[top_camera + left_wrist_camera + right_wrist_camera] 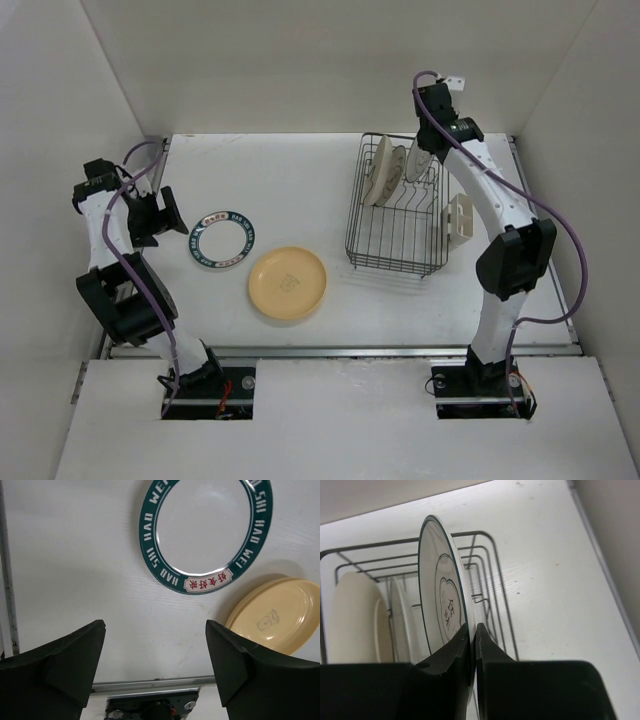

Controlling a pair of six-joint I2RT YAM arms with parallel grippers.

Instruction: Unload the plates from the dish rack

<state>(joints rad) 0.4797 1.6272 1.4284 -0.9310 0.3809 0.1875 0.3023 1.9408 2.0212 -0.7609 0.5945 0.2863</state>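
Observation:
The dark wire dish rack (396, 225) stands at the back right. A cream plate (378, 170) stands upright in it and shows in the right wrist view (352, 620). My right gripper (474, 630) is shut on the rim of the white plate with a thin dark rim and centre motif (442, 600), which stands upright in the rack (418, 163). The teal-rimmed plate (222, 240) and the yellow-orange plate (287, 283) lie flat on the table. My left gripper (155, 650) is open and empty near the teal-rimmed plate (207, 535).
A beige cutlery holder (459, 221) hangs on the rack's right side. White walls enclose the table on the left, back and right. The table's metal front edge (150, 684) lies below the left gripper.

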